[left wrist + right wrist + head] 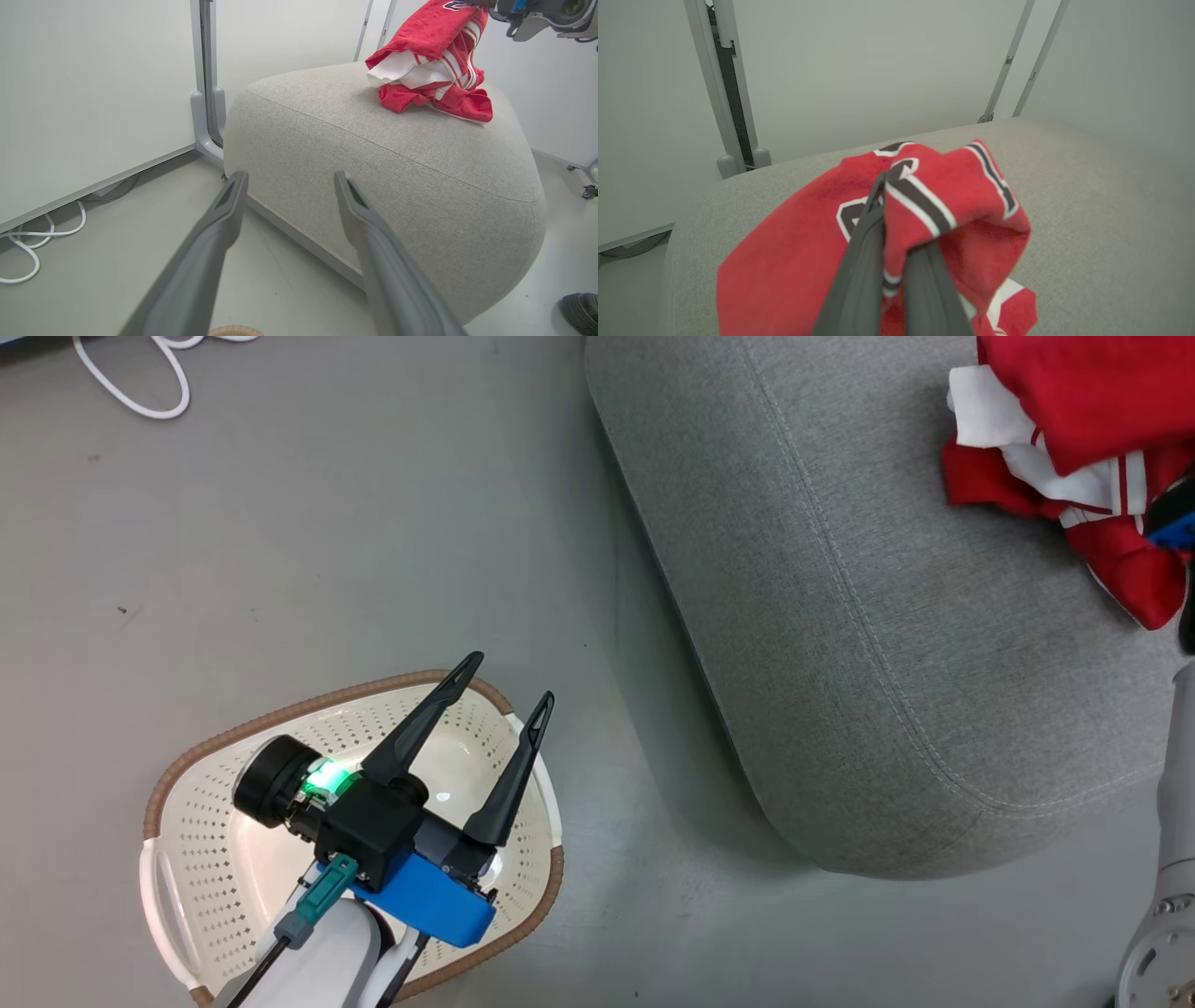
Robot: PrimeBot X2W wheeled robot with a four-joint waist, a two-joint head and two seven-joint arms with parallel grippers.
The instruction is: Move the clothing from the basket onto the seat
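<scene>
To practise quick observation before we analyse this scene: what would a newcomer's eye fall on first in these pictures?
The bright red soft fabric clothing with white trim stands out, heaped on the large grey upholstered seat at the head view's upper right, the right gripper with jaws shut on it. Next, the cream-white perforated plastic basket at lower left, with the left gripper above it, jaws open.

The clothing is cut off; its lettering is folded, probably unreadable.

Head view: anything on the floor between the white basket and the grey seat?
No. In the head view, the grey floor between the cream-white perforated plastic basket and the large grey fabric-upholstered seat is bare.
</scene>
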